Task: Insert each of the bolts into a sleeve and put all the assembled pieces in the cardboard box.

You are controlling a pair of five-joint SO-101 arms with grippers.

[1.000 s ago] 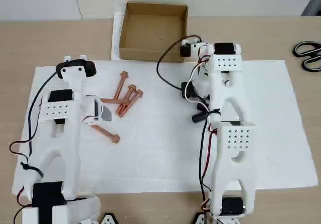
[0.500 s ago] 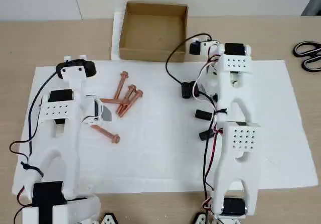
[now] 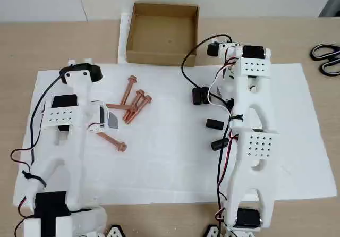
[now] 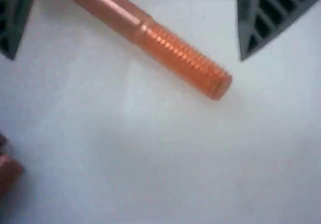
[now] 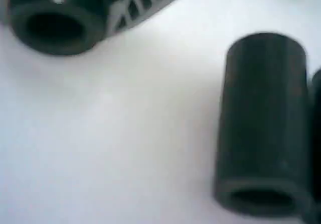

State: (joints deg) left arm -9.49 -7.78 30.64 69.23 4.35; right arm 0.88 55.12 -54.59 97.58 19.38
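We find bolts (image 3: 133, 101) on the sheet's (image 3: 170, 162) left, sleeves (image 3: 214, 124) on its right — cardboard box (image 3: 159, 58) behind, scissors (image 3: 326, 53) far right.

Left pincer (image 4: 125, 58) gapes wide, its arm (image 3: 68, 141) stretched forward.

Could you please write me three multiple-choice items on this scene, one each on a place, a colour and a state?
1. Where do the sleeves lie? A beside the left arm; B beside the right arm; C on bare wood.
2. What colour are the bolts? A silver; B black; C copper.
3. How is the left gripper? A open; B shut on a sleeve; C shut on a cable.

Answers: 1 B, they sit on the white sheet next to that arm. 2 C, all show a copper tone. 3 A, its fingers stand wide apart.
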